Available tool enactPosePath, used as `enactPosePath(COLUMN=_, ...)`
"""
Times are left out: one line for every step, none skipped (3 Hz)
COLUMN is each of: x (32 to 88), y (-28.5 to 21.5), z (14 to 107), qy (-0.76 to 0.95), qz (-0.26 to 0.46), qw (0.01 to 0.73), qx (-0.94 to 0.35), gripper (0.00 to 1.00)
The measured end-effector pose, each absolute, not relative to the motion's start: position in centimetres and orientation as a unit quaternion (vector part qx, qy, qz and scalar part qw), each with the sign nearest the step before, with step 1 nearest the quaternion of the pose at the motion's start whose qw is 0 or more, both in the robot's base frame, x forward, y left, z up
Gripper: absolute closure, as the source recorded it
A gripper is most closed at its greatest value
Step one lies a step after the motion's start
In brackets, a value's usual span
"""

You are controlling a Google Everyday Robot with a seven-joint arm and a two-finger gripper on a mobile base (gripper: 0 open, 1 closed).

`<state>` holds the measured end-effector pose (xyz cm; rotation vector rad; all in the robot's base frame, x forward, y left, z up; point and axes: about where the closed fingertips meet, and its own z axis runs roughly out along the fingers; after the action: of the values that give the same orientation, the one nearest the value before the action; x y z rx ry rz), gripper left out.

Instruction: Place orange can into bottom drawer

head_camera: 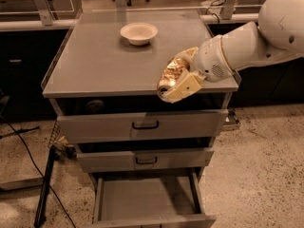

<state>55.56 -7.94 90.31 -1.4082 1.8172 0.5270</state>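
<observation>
Your gripper (179, 83) is clamped on the orange can (172, 71), holding it tilted over the desk's (95, 65) front edge near the right corner, likely so it clears the top before going down. The bottom drawer (142, 199) stands pulled out below to receive it. The bowl (138, 33) sits by the back edge, well apart.

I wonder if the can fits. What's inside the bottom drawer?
Only bare grey floor shows in the bottom drawer; its back hides under the middle drawer. The gripper holds the orange can above the cabinet top, near its front.
</observation>
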Motion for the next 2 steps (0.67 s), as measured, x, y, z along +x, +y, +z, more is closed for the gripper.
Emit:
enactPosePath(x=52.6, y=-8.0, z=88.1, qy=0.723, qz=0.203, qw=0.377, qx=-0.542, gripper=1.00)
enactPosePath(x=49.1, y=-8.0, z=85.2, qy=0.741, qz=0.187, qw=0.384, qx=-0.518, gripper=1.00)
